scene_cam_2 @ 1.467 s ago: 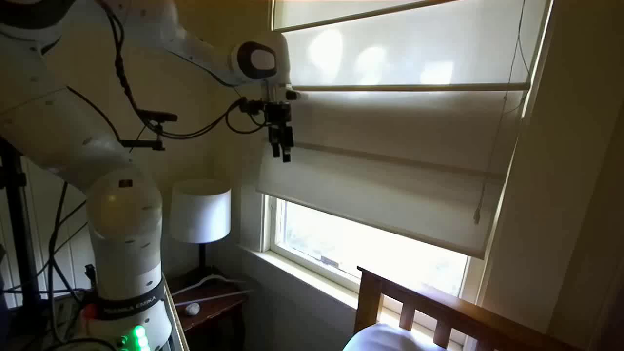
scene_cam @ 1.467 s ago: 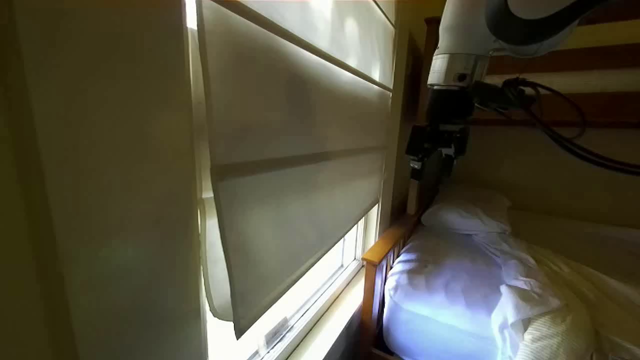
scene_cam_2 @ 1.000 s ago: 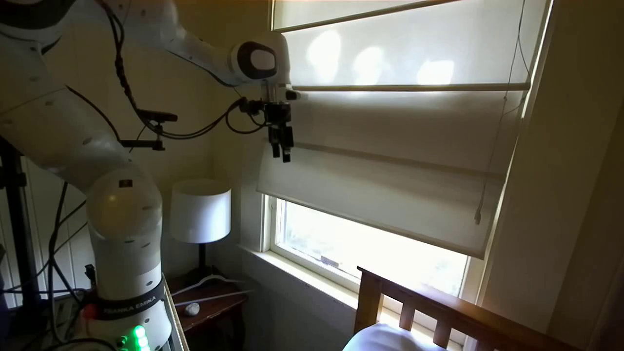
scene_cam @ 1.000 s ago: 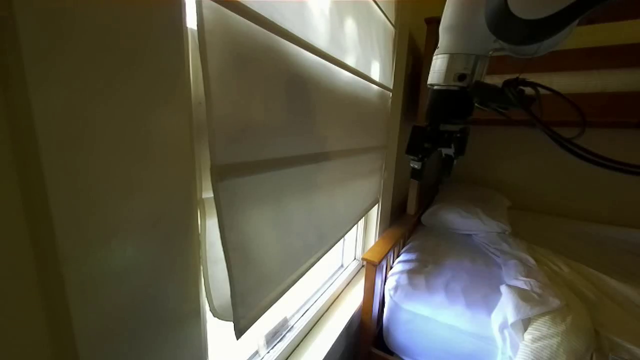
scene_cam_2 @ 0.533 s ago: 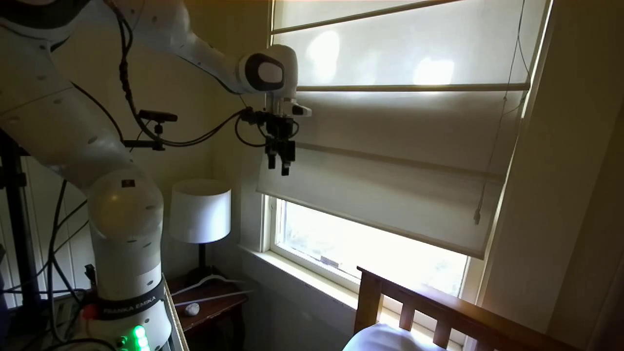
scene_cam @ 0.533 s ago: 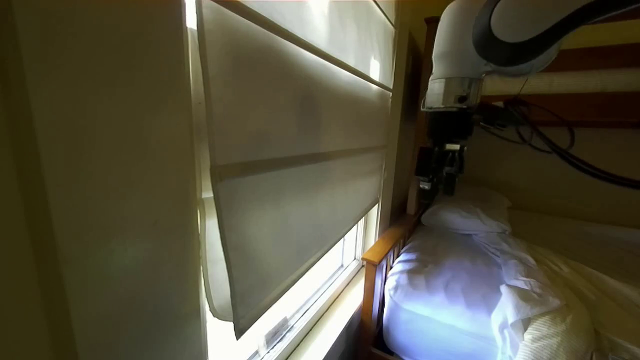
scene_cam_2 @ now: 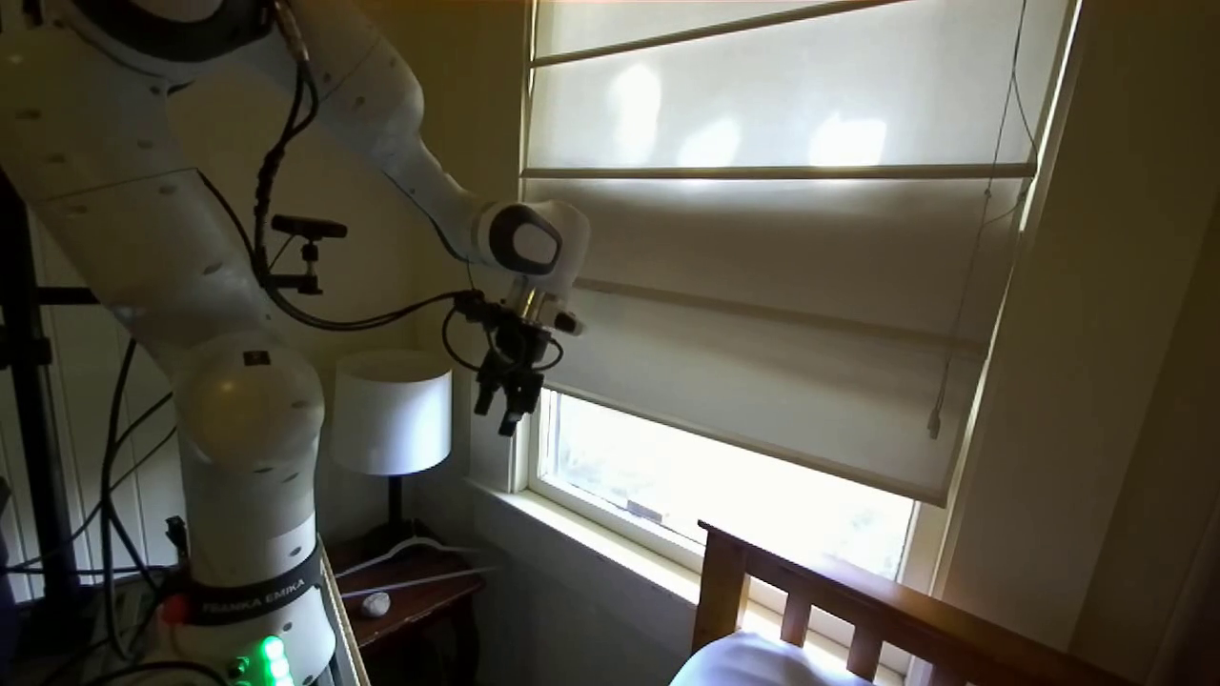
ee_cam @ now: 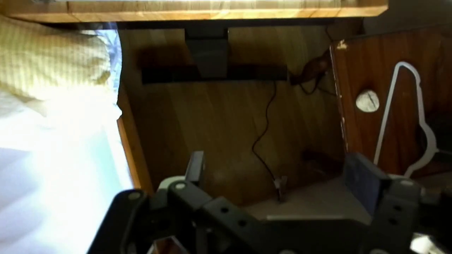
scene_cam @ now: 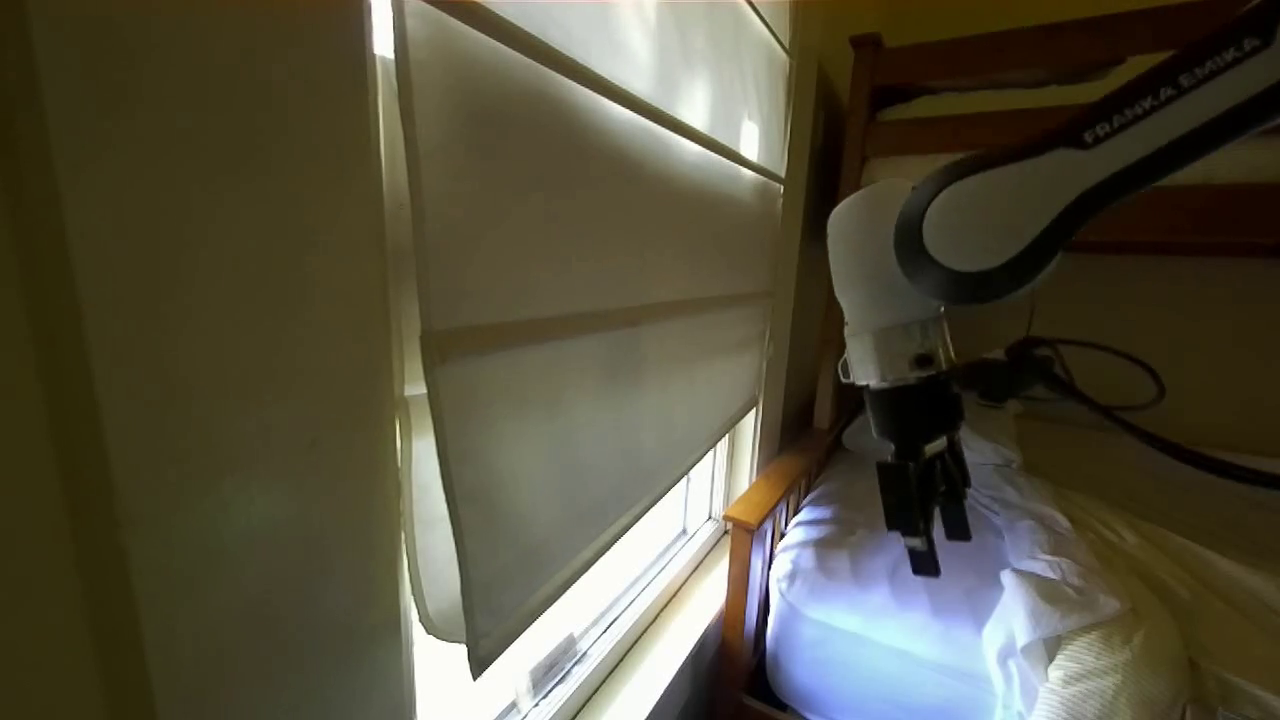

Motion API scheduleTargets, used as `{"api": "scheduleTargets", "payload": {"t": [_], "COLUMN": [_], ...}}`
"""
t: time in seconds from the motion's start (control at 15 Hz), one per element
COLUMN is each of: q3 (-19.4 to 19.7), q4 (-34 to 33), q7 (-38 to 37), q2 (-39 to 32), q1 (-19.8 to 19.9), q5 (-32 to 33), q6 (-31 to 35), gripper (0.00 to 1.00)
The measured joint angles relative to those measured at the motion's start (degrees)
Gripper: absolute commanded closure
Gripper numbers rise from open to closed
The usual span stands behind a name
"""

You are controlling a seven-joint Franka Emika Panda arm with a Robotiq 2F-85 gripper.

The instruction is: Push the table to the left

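Perhaps the lamp (scene_cam_2: 393, 414) is the main worry: a high or jerky shove at the table (ee_cam: 360, 67) under it could tip it and set the lump (ee_cam: 367, 101) rolling. Gaping wide and holding nothing, the claw (ee_cam: 277, 167) could snag the hanger (ee_cam: 421, 106) if brought in low. The table stands between arm (scene_cam_2: 205, 286) and wall (scene_cam_2: 572, 586), one edge running almost vertically in the wrist view; with much cut off or hidden, I cannot tell its front or long axis

“FRANKA EMIKA” (scene_cam: 1174, 91) reads on the robot arm (scene_cam: 1000, 215) and its black base band (scene_cam_2: 253, 595).
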State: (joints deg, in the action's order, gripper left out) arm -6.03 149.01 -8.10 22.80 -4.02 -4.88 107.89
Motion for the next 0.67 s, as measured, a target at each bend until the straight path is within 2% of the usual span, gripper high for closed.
{"api": "scheduleTargets", "payload": {"t": [0.4,0.67], "q3": [-1.30,-1.45], "q4": [5.29,5.25], "q7": [1.04,1.03], "q2": [-8.98,-10.24], "q1": [-2.36,-2.36], "q5": [-0.78,-0.78], "q6": [4.95,5.20], "gripper": [0.00,0.00]}}
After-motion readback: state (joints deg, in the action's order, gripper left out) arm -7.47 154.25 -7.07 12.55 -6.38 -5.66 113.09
